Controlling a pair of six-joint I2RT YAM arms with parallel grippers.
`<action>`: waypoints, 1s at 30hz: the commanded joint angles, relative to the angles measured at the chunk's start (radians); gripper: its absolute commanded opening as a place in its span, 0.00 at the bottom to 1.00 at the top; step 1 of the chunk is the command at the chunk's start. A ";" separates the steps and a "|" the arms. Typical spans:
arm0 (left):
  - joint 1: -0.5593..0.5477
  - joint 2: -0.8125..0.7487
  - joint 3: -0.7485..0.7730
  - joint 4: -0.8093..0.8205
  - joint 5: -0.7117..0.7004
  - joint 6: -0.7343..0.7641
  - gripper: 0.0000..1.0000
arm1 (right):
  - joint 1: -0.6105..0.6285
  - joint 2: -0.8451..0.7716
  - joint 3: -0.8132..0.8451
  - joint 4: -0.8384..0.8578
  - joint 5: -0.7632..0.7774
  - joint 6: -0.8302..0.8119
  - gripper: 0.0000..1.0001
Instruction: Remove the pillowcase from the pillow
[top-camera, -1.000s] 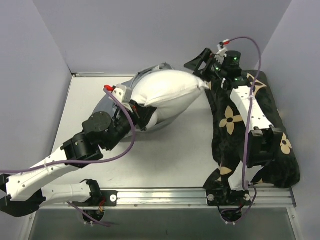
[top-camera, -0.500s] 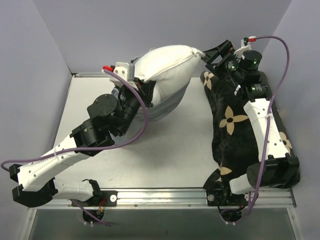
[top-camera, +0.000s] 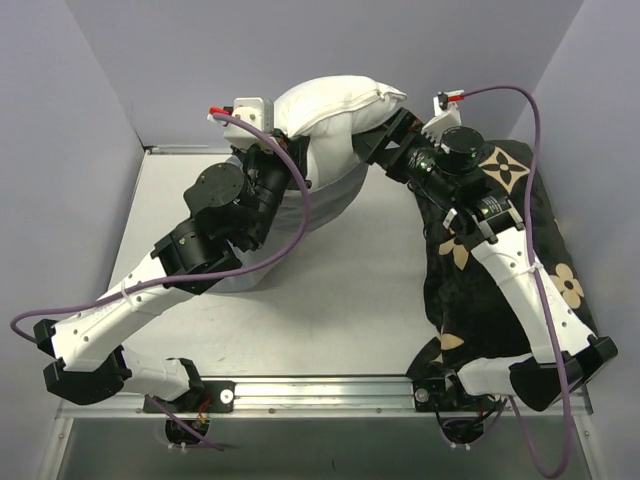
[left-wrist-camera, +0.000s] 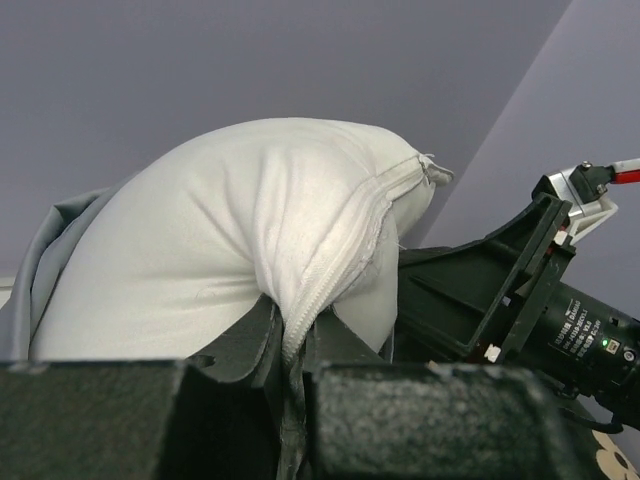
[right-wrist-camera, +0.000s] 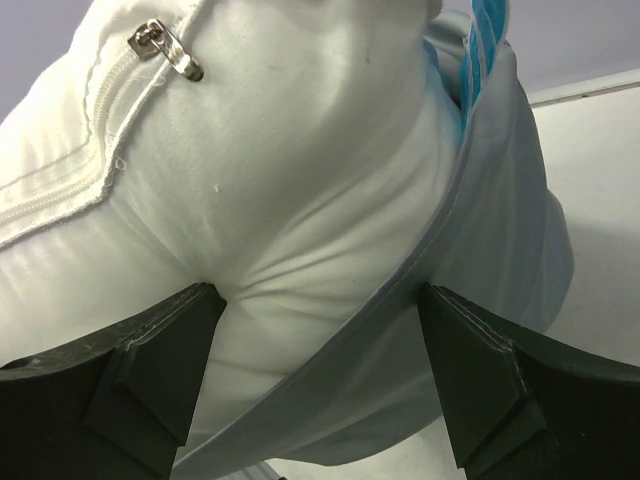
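The left claw (left-wrist-camera: 293, 365) is closed tight on the zip seam (left-wrist-camera: 340, 260) of the pillow (top-camera: 335, 115) and holds it up over the far edge of the worktop (top-camera: 350, 310), about midway along it. The pillowcase (right-wrist-camera: 500, 230) is partly off: it wraps only the lower part of the pillow and sags below it. The right claw (right-wrist-camera: 320, 310) is wide open and grips nothing. It reaches in from over the cushion (top-camera: 450, 300) on the right side, and its jaws straddle both the white bulge and the grey hem. The step in hand looks to be taking the pillowcase with the right claw and drawing it off. To do that well, the claw should shift toward the grey edge so that it bites fabric alone. If it closes where it stands, it would likely catch the stuffing too and drag the pillow along. Once it is shut on the hem, the pull should go down and toward the near edge, straight away from the left claw and steady rather than jerked. The left hold is only a narrow pinch on a seam and could slip under a sudden load.
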 joint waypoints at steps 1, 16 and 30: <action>0.001 -0.008 0.100 0.172 0.045 -0.001 0.00 | 0.071 -0.029 -0.012 -0.019 0.049 -0.065 0.84; 0.007 0.044 0.127 0.202 0.000 -0.013 0.00 | 0.295 -0.176 -0.187 -0.055 0.313 -0.141 0.81; 0.009 0.082 0.159 0.225 0.008 -0.018 0.00 | 0.315 -0.092 -0.052 -0.076 0.283 -0.197 0.85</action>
